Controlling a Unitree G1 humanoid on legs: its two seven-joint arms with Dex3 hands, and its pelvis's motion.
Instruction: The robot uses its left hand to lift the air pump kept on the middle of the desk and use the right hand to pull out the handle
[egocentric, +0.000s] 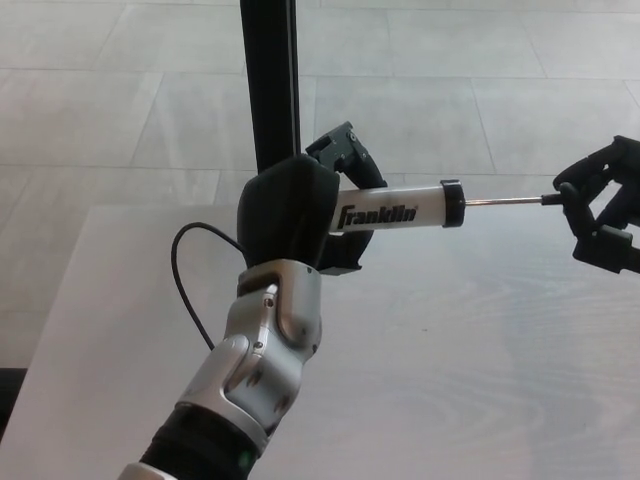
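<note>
My left hand (295, 210) is shut on the air pump (400, 212), a white tube marked "Franklin" with a black end cap, held up above the desk (450, 370) and lying roughly level. A thin metal rod (505, 201) runs out of the cap to the right. At the right edge of the head view my right hand (603, 210) is shut on the pump's handle at the rod's end. The handle itself is mostly hidden by the fingers (580, 185).
A black upright post (270, 85) stands behind the desk's far edge, just behind my left hand. A thin black cable (185, 275) loops over the desk by my left forearm. Pale tiled floor lies beyond the desk.
</note>
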